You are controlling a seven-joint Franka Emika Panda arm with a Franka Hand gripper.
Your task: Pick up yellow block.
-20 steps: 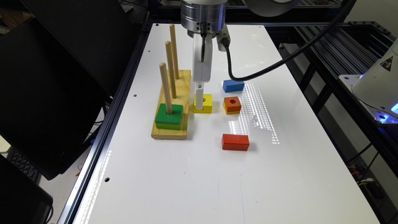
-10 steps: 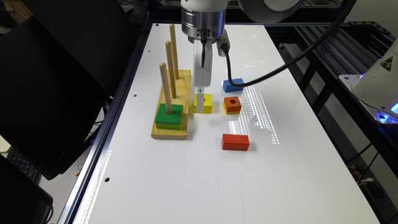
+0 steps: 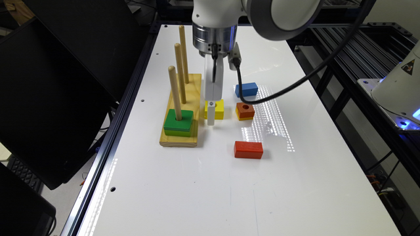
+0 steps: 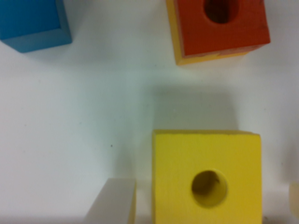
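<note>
My pincer point(image 3: 211, 119) is down around the yellow block point(image 4: 205, 179), open and holding nothing. Next I squeeze, then lift.

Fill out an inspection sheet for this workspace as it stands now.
Surface: glossy white table, bare apart from the blocks and board.
Job's things: all-yellow square wooden block with a round centre hole, flat on the table.
Clutter: orange holed block over a thin yellow layer; blue block; red rectangular block; wooden peg board with three dowels, green block on its nearest dowel.
Grippers: white gripper lowered around the yellow block, one finger beside its side, not closed.
Cables: black cable from the wrist.
Surroundings: black panels, metal framing.
</note>
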